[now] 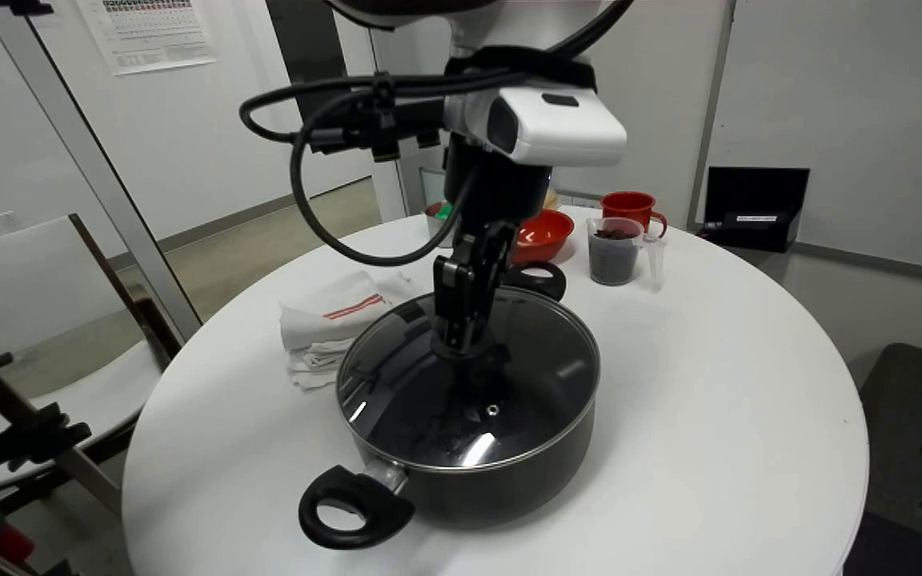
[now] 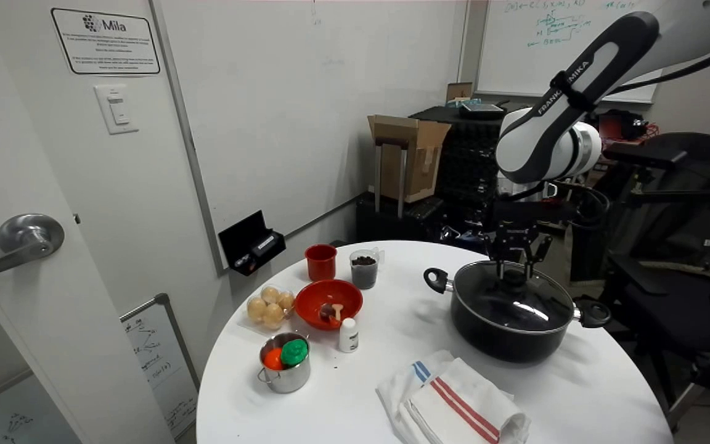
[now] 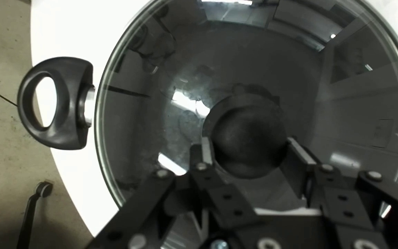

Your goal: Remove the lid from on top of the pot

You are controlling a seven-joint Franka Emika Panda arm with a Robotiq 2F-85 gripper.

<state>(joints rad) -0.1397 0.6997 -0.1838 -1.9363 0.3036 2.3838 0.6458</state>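
Status: lid on, claw at the knob. The lid (image 1: pixel 461 408) lies on the pot (image 1: pixel 501 496), its metal rim seated level on the vessel as far as both exterior views show; no gap visible. Pot upright on the bench (image 1: pixel 709 416).

In the wrist view the claw (image 3: pixel 250 152) straddles the dark knob (image 3: pixel 249 136), which sits centred between the fingers (image 3: pixel 302 151). Their spacing roughly matches the knob's width. Whether they press on it or merely flank it: cannot tell.

Done, by my reading: reach and alignment. Removal proper not begun, so I put the task at under half.

Left to do: a straight lift until the lid clears the pot, then a sideways carry and set-down; the task sentence names no spot for it. The folded white cloth (image 2: pixel 463 401) lies near the pot; setting down there would probably give an uneven rest.
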